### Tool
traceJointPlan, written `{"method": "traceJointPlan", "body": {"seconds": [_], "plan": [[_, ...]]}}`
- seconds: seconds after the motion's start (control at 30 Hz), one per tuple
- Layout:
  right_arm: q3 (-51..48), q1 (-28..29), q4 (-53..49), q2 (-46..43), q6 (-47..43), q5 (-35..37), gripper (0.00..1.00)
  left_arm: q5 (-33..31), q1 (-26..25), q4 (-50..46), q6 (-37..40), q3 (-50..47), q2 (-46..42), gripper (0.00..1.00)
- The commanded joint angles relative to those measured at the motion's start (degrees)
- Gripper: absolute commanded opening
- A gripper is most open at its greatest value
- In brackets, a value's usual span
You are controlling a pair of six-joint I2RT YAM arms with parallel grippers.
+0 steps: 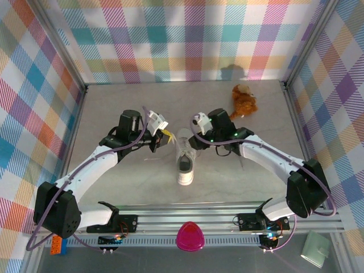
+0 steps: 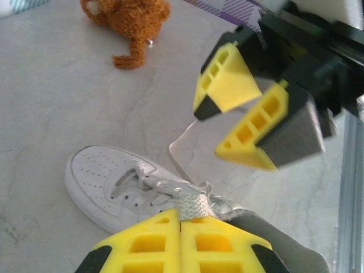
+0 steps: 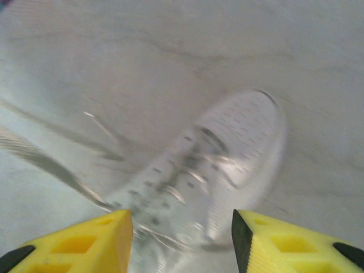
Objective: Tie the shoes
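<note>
The shoe [image 1: 185, 164] is set on the bench [image 1: 114, 114] between the two arms, toe turned away from the bases, so that its laces can be reached from both sides. A lace [image 2: 191, 205] is pinched in the left pincer [image 2: 181, 220], which is pressed together just left of the shoe's toe end, seemingly so that this strand is held up off the shoe. The right pincer [image 2: 219, 129] is held spread just above the shoe's right side with nothing gripped, and it is judged to be readied for taking the other strand.
</note>
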Motion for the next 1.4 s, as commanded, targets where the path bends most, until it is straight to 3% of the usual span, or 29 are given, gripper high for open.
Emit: {"method": "traceJointPlan", "body": {"seconds": [0.0, 0.17, 0.3, 0.83, 1.07, 1.2, 1.37], "plan": [[3.16, -4.35, -13.09, 2.85, -2.96, 4.21, 0.52, 0.88, -1.25, -2.64, 0.55, 2.13, -0.71, 0.0], [10.97, -7.76, -23.77, 12.21, -4.77, 12.48, 0.55, 1.32, -1.7, -1.6, -1.54, 3.12, -1.55, 0.0], [14.9, -7.76, -24.32, 17.24, -4.45, 12.16, 0.57, 0.55, -1.75, -1.27, -3.28, 3.92, -2.31, 0.0], [25.97, -7.85, -30.71, 33.53, 19.87, 13.52, 0.61, 1.5, -2.06, -2.19, -3.29, 4.63, 0.01, 0.0], [25.92, -6.73, -32.87, 36.56, 23.58, 16.02, 0.61, 1.67, -2.14, -3.1, -2.16, 5.34, 0.72, 0.0], [23.72, -6.01, -31.42, 37.47, 23.54, 15.35, 0.54, 1.75, -2.15, -3.42, -1.72, 5.23, 1.04, 0.0], [21.37, -6.08, -28.85, 34.79, 22.09, 15.92, 0.25, 1.76, -2.15, -3.89, -1.26, 5.16, 1.14, 0.0]]}}
